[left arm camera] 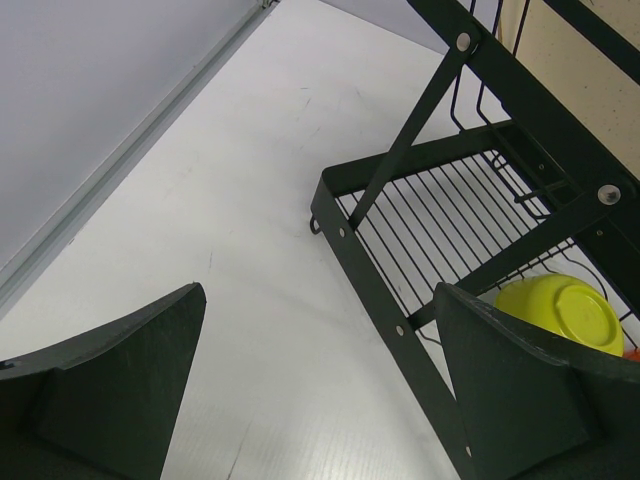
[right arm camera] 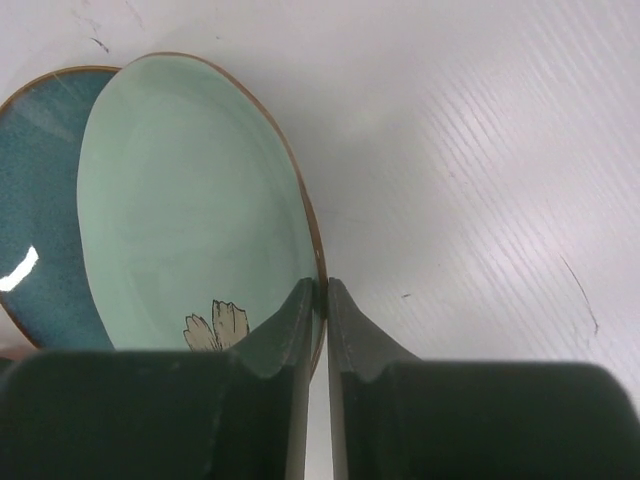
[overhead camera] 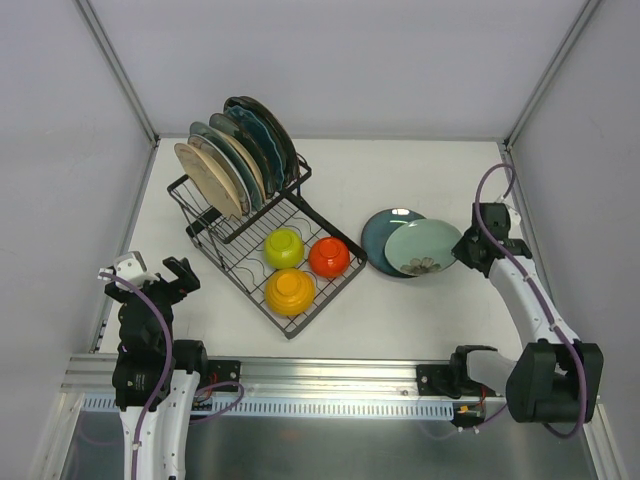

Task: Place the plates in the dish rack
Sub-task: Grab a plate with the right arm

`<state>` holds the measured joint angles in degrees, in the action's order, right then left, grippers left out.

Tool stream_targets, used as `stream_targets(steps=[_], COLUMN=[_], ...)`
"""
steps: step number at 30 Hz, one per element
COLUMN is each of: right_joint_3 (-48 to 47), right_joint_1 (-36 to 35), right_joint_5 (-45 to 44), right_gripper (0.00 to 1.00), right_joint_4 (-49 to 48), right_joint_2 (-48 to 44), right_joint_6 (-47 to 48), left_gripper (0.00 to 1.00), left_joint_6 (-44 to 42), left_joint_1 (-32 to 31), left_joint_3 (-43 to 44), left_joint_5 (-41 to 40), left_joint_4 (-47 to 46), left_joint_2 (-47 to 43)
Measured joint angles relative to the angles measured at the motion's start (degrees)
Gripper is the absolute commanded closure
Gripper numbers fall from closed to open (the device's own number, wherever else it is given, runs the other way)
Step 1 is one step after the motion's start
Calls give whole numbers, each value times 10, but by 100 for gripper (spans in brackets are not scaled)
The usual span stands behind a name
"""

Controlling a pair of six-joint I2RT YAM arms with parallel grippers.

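Observation:
The black wire dish rack point(overhead camera: 215, 228) stands left of centre, with several plates point(overhead camera: 232, 155) upright in its raised slots. A mint green plate point(overhead camera: 420, 246) with a flower mark lies overlapping a dark teal plate point(overhead camera: 378, 234) on the table to the right. My right gripper point(overhead camera: 466, 248) is shut on the mint plate's right rim; in the right wrist view the fingers pinch the brown rim point(right arm camera: 320, 290), and the teal plate point(right arm camera: 35, 220) shows at left. My left gripper point(overhead camera: 152, 274) is open and empty near the rack's front left corner point(left arm camera: 335, 215).
A yellow-green bowl point(overhead camera: 284, 246), an orange bowl point(overhead camera: 290, 290) and a red bowl point(overhead camera: 329, 257) sit in the rack's lower basket. The yellow-green bowl also shows in the left wrist view point(left arm camera: 560, 312). Frame posts and walls bound the table on the left, right and back.

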<state>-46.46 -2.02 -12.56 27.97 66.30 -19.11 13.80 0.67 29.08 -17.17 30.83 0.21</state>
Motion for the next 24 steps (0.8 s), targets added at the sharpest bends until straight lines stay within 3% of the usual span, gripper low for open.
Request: stream_targets(steps=[14, 19, 24], right_joint_3=[72, 83, 87], right_joint_1=[32, 33, 33], right_joint_5=[35, 40, 41], right_gripper=[99, 96, 85], right_joint_4=[-7, -17, -20], right_joint_2=[-59, -70, -75], right_joint_6=[-24, -27, -29], left_gripper=[1, 1, 1], left_joint_6=[0, 0, 0], left_joint_1=[0, 0, 0], left_joint_3=[0, 0, 0], left_joint_5=[0, 0, 0], left_joint_4=[0, 0, 0], left_joint_2=[0, 0, 0])
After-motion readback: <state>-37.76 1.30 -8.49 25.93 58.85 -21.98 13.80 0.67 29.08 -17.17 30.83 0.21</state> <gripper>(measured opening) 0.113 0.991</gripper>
